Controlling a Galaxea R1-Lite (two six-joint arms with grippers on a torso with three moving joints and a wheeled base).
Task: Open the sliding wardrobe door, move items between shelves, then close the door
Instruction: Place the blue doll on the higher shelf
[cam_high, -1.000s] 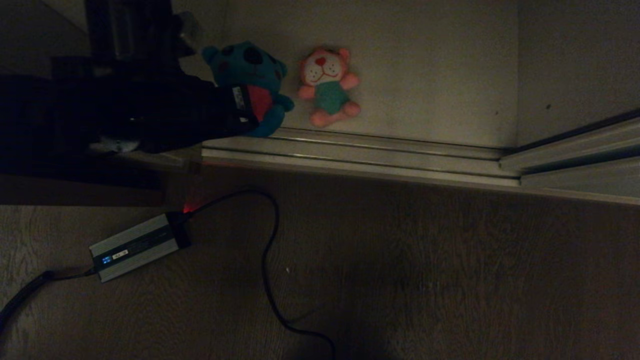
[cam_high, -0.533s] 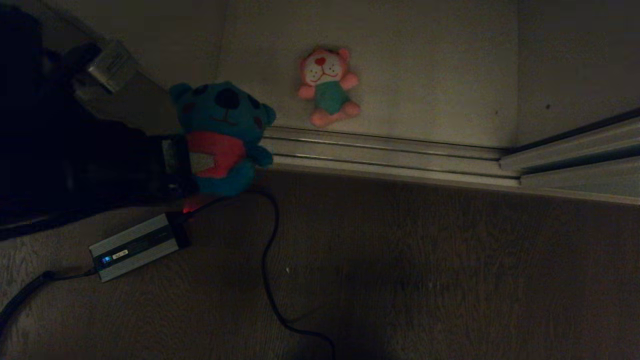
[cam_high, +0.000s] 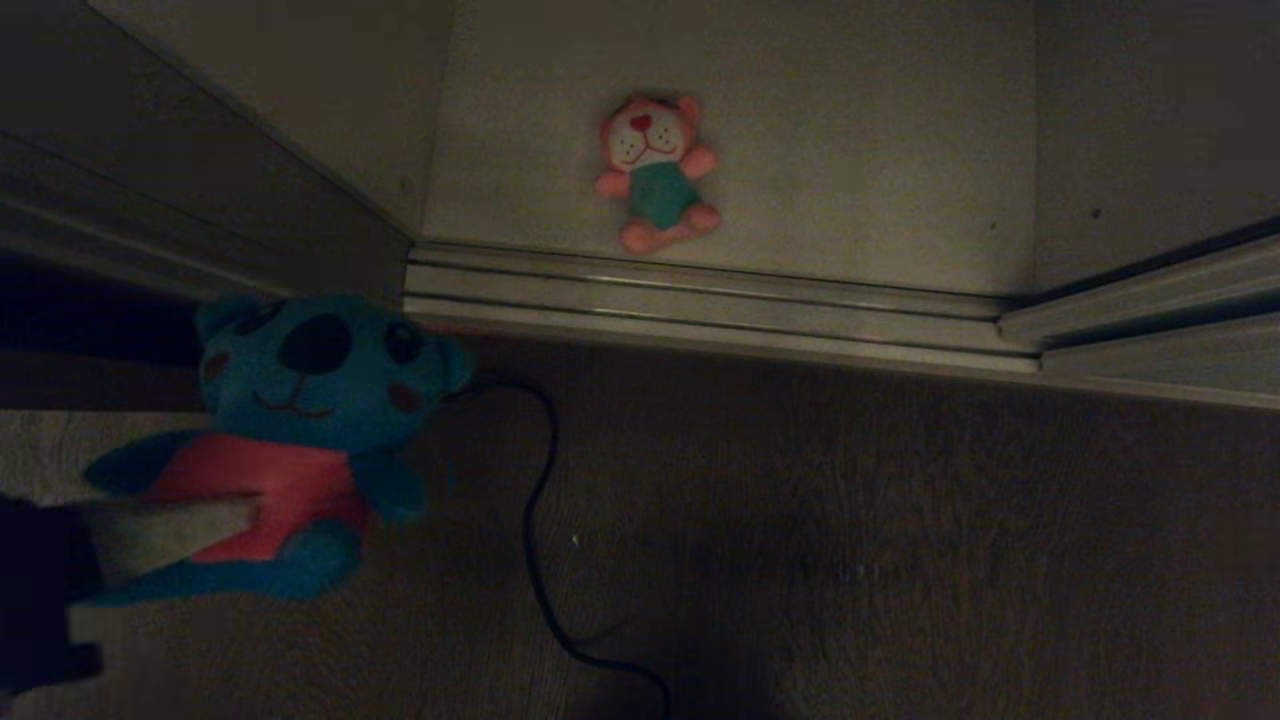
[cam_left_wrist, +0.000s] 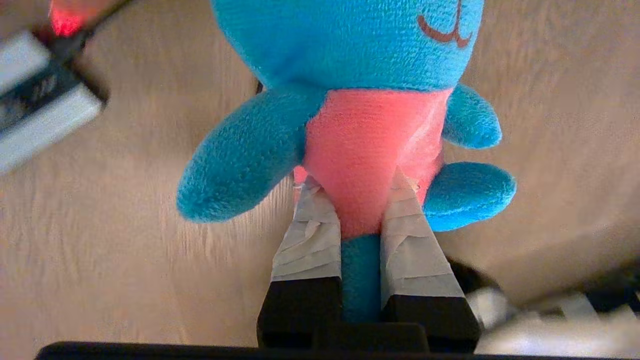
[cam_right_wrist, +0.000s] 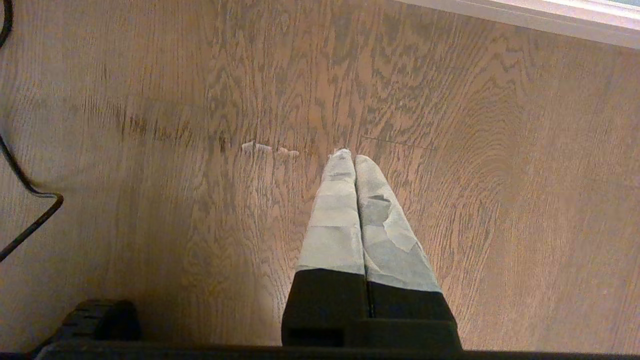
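The teal plush bear with a red shirt (cam_left_wrist: 350, 90) is clenched at its lower body between the two tape-wrapped fingers (cam_left_wrist: 310, 235) of the left tool (cam_left_wrist: 352, 180), one finger on each side of the red shirt, with a teal leg showing in the gap between them. In the head view the bear (cam_high: 300, 400) hangs at the left, in front of the wardrobe and above the brown wood-grain floor (cam_high: 850, 550), face up toward the camera, with the left tool (cam_high: 240, 515) reaching in from the lower left edge and a pale finger (cam_high: 170, 530) lying across the shirt. Under the bear, the left wrist view shows a silver and black box-shaped power adapter (cam_left_wrist: 35, 100) with a red glow at one end, lying on the floor. A thin black cable (cam_high: 535, 520) curls over the floor just beside the bear. Beyond it run the pale metal sliding tracks (cam_high: 700, 300) along the wardrobe's front edge, and behind them lies the flat off-white bottom shelf (cam_high: 850, 150), where the small pink plush toy with a white face, red nose and teal shirt (cam_high: 655, 175) lies on its back, well apart from the bear. The right tool (cam_right_wrist: 350, 155) points at bare floor with its taped fingers pressed together, grasping nothing.
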